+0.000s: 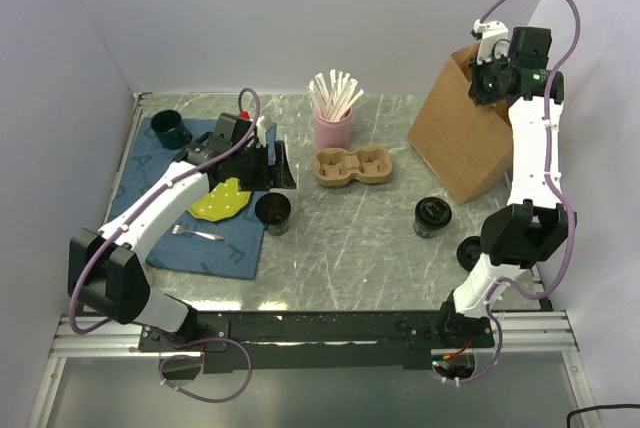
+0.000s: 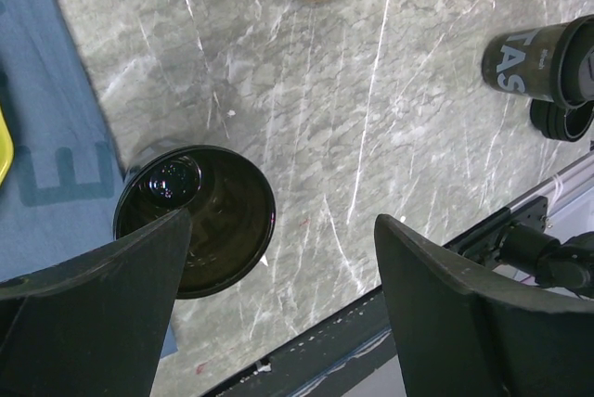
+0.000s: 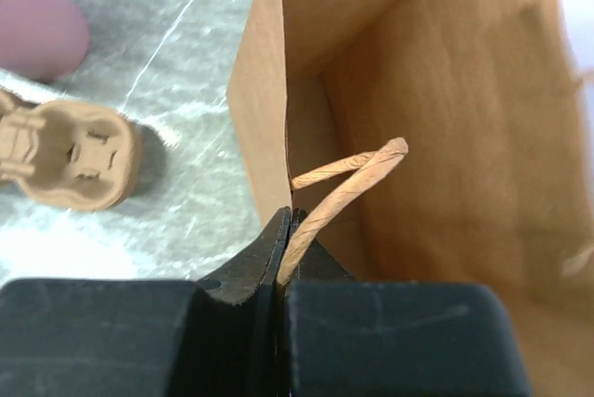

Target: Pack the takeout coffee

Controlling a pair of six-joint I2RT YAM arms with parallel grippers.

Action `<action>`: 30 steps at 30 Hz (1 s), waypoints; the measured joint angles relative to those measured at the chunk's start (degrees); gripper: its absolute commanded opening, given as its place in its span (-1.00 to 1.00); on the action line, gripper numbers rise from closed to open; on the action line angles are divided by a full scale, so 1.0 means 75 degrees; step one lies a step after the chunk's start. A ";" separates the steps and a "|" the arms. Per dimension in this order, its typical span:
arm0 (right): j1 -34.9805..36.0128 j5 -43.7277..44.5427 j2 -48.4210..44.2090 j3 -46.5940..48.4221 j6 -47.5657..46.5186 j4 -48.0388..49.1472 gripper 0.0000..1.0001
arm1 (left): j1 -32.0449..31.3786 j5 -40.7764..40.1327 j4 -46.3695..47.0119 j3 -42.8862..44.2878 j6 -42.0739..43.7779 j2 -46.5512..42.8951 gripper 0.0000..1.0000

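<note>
Hovering over the open black coffee cup, which stands on the grey surface at the edge of a blue cloth, the left gripper has its jaws spread wide and holds nothing. Farther right sit a pink cup of stirrers, a cardboard cup carrier, a lidded coffee cup and a loose lid. At the far right, the right gripper is pinched together on the twisted paper handle of the brown paper bag.
</note>
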 measured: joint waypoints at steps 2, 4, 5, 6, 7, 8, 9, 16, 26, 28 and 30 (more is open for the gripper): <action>0.0000 0.0137 0.0000 0.0114 -0.0023 0.0082 -1.00 | 0.0000 -0.0006 -0.0076 0.0117 -0.0032 0.0067 0.72; 0.0000 0.0271 -0.0017 0.0245 -0.0070 0.0169 -1.00 | 0.0003 -0.0044 -0.0087 0.0187 -0.0058 0.0105 0.73; 0.0000 0.0332 -0.0032 0.0303 -0.0093 0.0207 -1.00 | 0.0003 -0.0087 -0.0102 0.0198 -0.0079 0.0105 0.73; 0.0000 0.0391 -0.0058 0.0353 -0.0125 0.0236 -1.00 | 0.0003 -0.0102 -0.0119 0.0207 -0.0087 0.0105 0.73; 0.0000 0.0443 -0.0096 0.0379 -0.0154 0.0265 -1.00 | 0.0000 -0.0134 -0.0134 0.0213 -0.0087 0.0105 0.73; 0.0000 0.0501 -0.0154 0.0388 -0.0195 0.0300 -1.00 | 0.0000 -0.0146 -0.0152 0.0213 -0.0093 0.0105 0.73; 0.0003 0.0536 -0.0224 0.0388 -0.0254 0.0326 -1.00 | 0.0003 -0.0152 -0.0181 0.0216 -0.0099 0.0105 0.73; 0.0082 0.0854 -0.0935 0.0399 -0.0621 0.0711 -1.00 | 0.0003 -0.0152 -0.0210 0.0262 -0.0117 0.0041 0.74; 0.1489 0.0673 -0.2049 0.0772 -0.1405 0.1160 -1.00 | 0.0000 -0.0892 -0.0533 0.0627 -0.0254 -0.0114 0.76; 0.1888 0.0574 -0.2072 0.1204 -0.1483 0.1116 -1.00 | 0.0000 -0.1259 -0.0758 0.0988 -0.0268 -0.0058 0.80; 0.2323 0.0554 -0.2157 0.1501 -0.1582 0.1090 -1.00 | 0.0000 -0.1649 -0.0825 0.1279 -0.0303 -0.0029 0.82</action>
